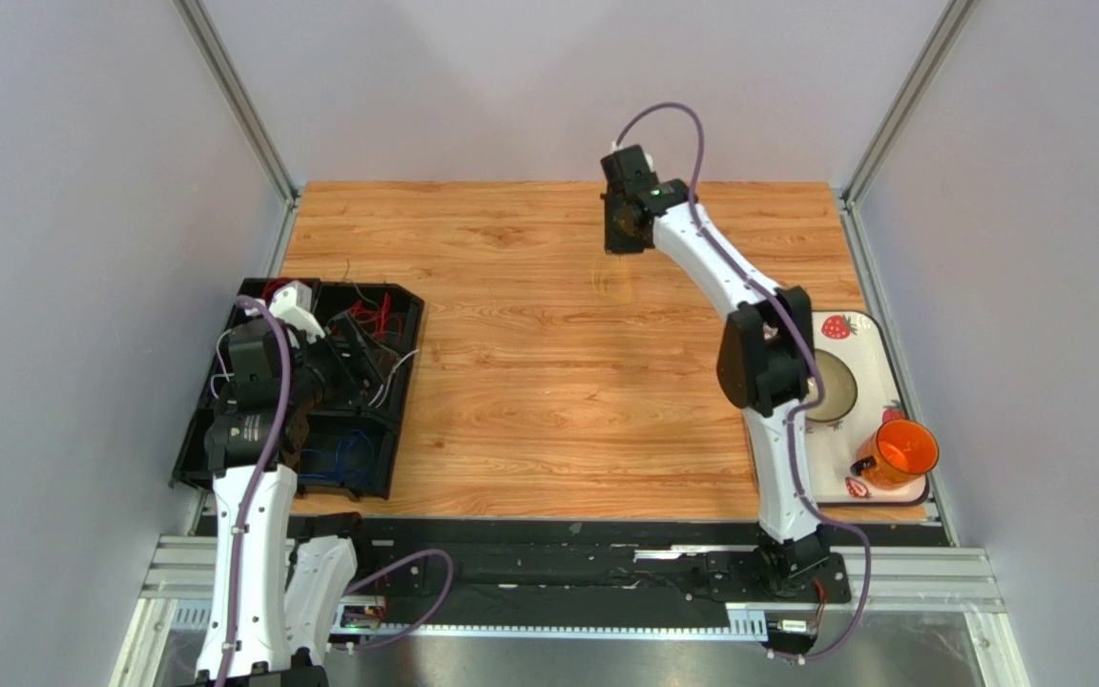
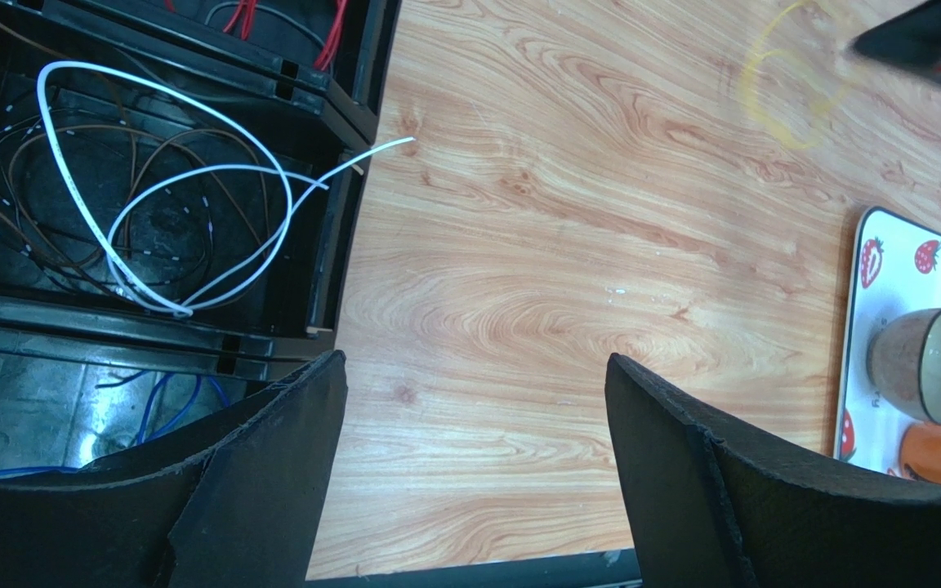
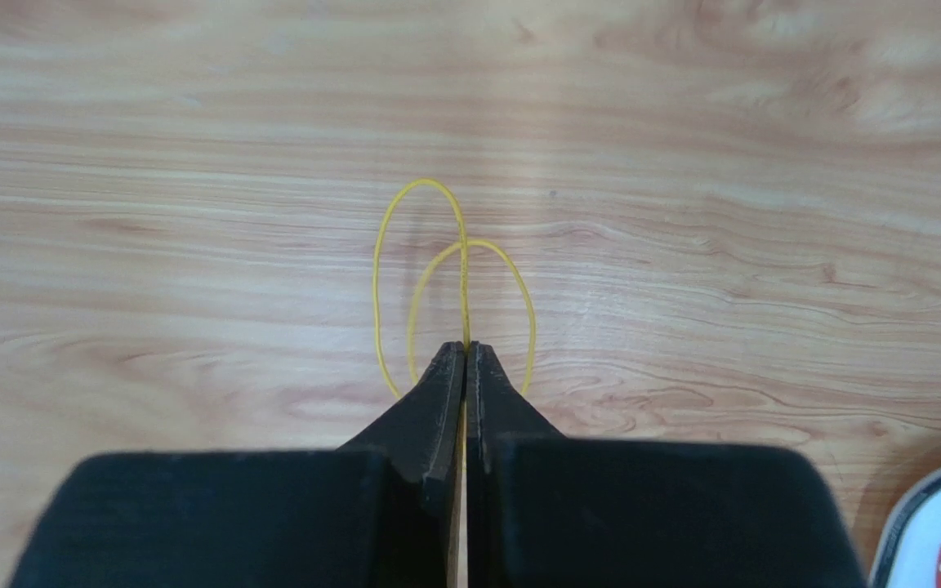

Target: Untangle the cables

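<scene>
A yellow cable (image 3: pixel 375 282) hangs in two loops above the wooden table, with one strand running straight into my right gripper (image 3: pixel 464 349), which is shut on it. From the top view this gripper (image 1: pixel 627 236) is at the far middle of the table, over the faint yellow cable (image 1: pixel 613 279). The other cables sit in a black compartment tray (image 1: pixel 405 372) at the left: a white one (image 2: pixel 365 156) whose end pokes out onto the wood, thin brown loops, red ones (image 2: pixel 240 15) and blue ones (image 2: pixel 175 398). My left gripper (image 2: pixel 476 361) hangs open at the tray's right edge, holding nothing.
At the right edge is a white strawberry-print tray (image 1: pixel 871 337) carrying a bowl (image 1: pixel 835 387) and an orange cup (image 1: pixel 907 448). Grey walls enclose the table on three sides. A black rail runs along the near edge.
</scene>
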Robot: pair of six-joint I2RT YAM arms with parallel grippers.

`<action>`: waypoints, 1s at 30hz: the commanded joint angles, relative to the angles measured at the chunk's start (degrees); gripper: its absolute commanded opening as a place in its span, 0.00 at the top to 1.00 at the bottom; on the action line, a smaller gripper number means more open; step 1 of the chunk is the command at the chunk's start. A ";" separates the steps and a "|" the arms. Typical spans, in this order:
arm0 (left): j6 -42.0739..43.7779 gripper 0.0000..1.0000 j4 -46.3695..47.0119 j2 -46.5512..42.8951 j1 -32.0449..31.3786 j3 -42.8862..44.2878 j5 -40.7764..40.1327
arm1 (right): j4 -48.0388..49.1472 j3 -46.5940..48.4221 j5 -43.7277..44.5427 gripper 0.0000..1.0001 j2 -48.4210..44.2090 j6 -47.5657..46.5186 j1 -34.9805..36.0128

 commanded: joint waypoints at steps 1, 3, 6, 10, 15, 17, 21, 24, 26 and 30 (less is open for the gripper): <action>1.10 0.15 1.48 -0.24 -0.01 0.24 -0.35 | 13.12 -4.20 -6.56 1.00 -23.80 0.83 2.07; 1.10 0.15 1.48 -0.32 -0.01 0.24 -0.35 | 18.34 -9.86 -6.39 1.00 -28.94 0.82 2.86; 1.10 0.15 1.57 -0.41 -0.01 0.24 0.09 | 21.36 -17.26 -4.90 1.00 -32.57 3.98 2.87; 1.28 0.15 1.92 -0.67 -0.01 0.24 1.58 | -4.38 -2.56 -8.93 1.00 -16.51 4.52 3.83; 1.45 0.16 4.73 -3.39 -0.54 -0.64 8.42 | 16.04 -24.58 -8.66 1.00 -31.03 6.18 8.22; 1.63 0.17 5.96 -3.92 -2.63 -0.64 10.19 | 16.97 -24.92 -10.52 1.00 -32.12 7.41 8.40; 0.31 0.19 8.94 -3.84 -10.27 -0.73 9.41 | 10.99 -21.58 -12.98 1.00 -30.54 7.24 9.10; -1.44 0.23 11.67 -2.27 -17.13 -0.11 6.07 | 10.98 -23.77 -13.68 1.00 -32.20 7.68 9.63; -2.50 0.24 14.21 -1.29 -21.52 0.41 3.97 | 11.60 -25.88 -15.00 1.00 -33.35 8.29 9.81; -2.68 0.24 18.78 2.48 -27.86 1.73 -0.25 | 11.86 -28.52 -16.67 1.00 -36.86 9.08 10.42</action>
